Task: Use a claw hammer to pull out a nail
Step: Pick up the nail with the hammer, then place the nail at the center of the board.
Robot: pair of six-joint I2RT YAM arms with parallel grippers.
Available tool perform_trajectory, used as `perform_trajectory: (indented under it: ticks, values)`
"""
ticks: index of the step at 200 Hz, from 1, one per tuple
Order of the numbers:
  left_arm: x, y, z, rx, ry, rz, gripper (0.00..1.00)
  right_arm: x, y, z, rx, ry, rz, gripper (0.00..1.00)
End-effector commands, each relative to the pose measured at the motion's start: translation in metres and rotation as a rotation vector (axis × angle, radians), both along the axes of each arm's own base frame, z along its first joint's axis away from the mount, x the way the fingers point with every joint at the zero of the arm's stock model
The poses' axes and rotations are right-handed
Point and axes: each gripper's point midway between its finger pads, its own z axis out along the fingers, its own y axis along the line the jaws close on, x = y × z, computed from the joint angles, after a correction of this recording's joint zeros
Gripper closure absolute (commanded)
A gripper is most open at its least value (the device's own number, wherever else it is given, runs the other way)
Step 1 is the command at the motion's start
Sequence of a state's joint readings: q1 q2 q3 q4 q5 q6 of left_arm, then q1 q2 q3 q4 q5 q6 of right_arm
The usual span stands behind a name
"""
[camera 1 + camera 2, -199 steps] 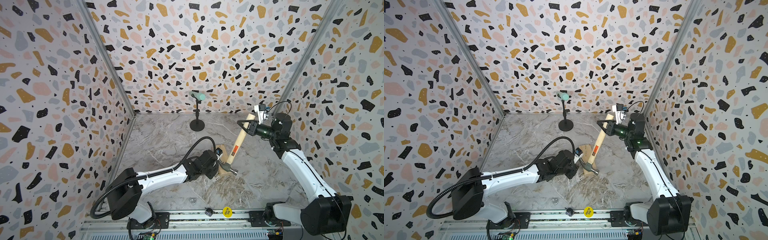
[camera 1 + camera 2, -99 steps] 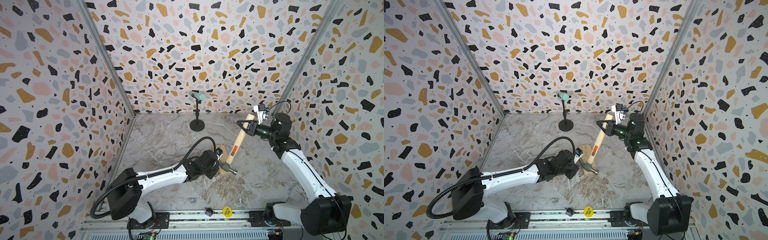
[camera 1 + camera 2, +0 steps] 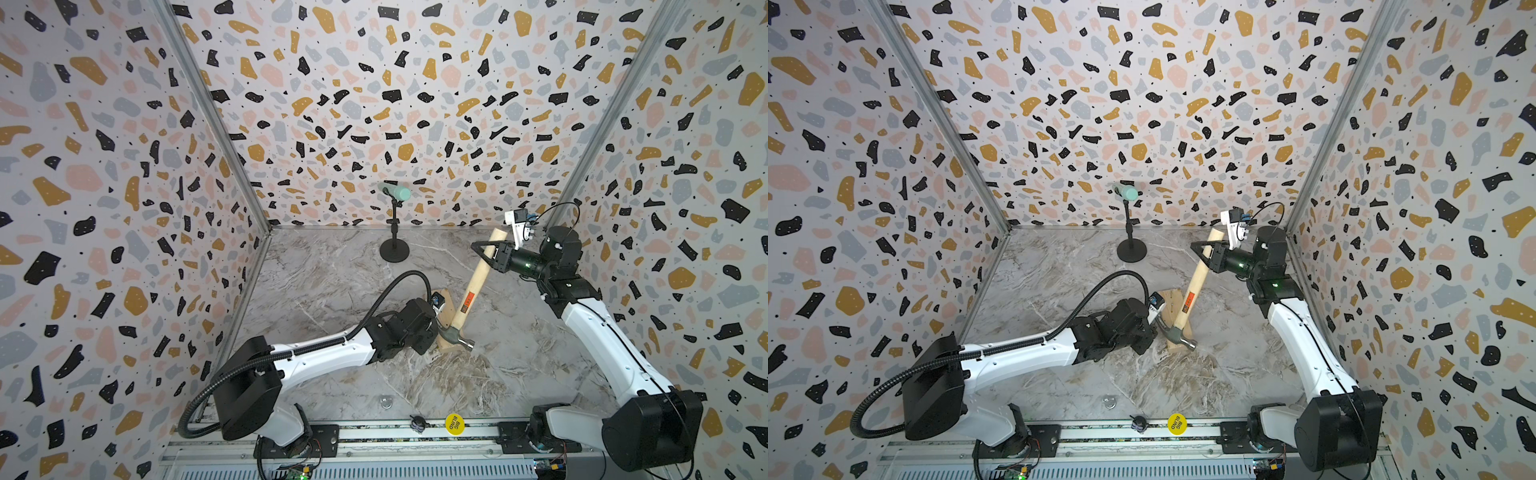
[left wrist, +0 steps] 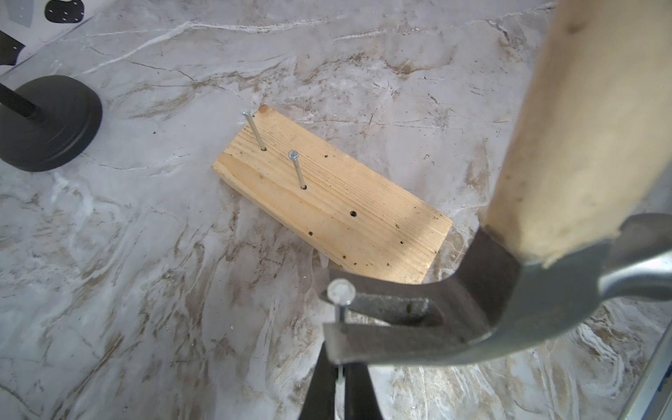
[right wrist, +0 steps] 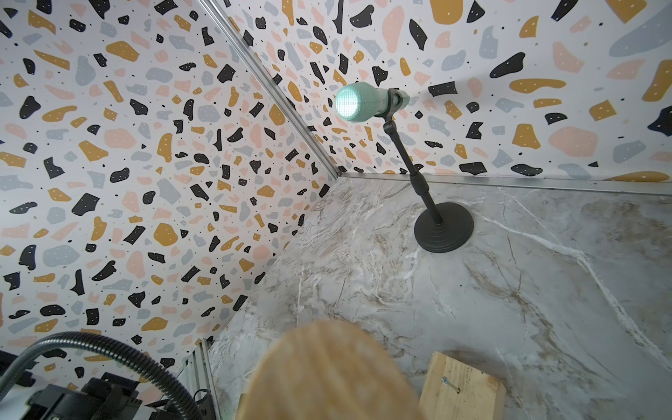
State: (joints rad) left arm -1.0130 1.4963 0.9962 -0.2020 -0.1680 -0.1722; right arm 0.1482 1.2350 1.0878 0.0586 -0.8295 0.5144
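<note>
1. The right gripper (image 3: 484,251) is clenched round the upper end of the claw hammer (image 3: 473,286). Its pale handle leans down from near the back edge of the marble surface (image 3: 332,291) toward the middle
2. The steel head hangs over the front end of a wooden block (image 4: 345,218) lying about mid-surface, and the forked claw points toward the left arm
3. The nail (image 4: 341,292) sits in that fork, head above the slot, shaft running down through it, roughly upright
4. Just under the fork the left gripper (image 4: 339,374) is pinched tight on the nail's shaft, so the left arm is by far the nearer one
5. To my eye the nail is clear of the wood. Freeing it looks like a matter of sliding it sideways out of the slot's open mouth, since the head won't drop through
6. Two other nails (image 4: 296,171) stand in the block's far half, well apart from the fork. A microphone stand (image 3: 394,249) near the back edge is out of the way
</note>
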Motion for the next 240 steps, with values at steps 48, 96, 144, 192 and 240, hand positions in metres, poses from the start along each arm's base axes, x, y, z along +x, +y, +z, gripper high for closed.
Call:
perform_trajectory:
  ticks: [48, 96, 144, 192, 240]
  values:
    - [0.011, 0.002, 0.023, -0.047, -0.052, 0.066, 1.00, -0.021, -0.003, 0.047, 0.029, -0.101, -0.009, 1.00]
    - [0.019, 0.011, 0.023, -0.059, -0.050, 0.108, 1.00, -0.024, -0.003, 0.052, 0.005, -0.121, -0.028, 1.00]
    - [0.032, 0.023, 0.012, -0.062, -0.005, 0.172, 1.00, -0.030, 0.003, 0.065, -0.052, -0.185, -0.058, 1.00]
    - [0.044, 0.035, 0.002, -0.066, 0.032, 0.239, 1.00, -0.038, 0.010, 0.077, -0.107, -0.250, -0.081, 1.00]
    - [0.054, 0.047, -0.010, -0.061, 0.072, 0.307, 1.00, -0.047, 0.021, 0.086, -0.166, -0.321, -0.101, 1.00]
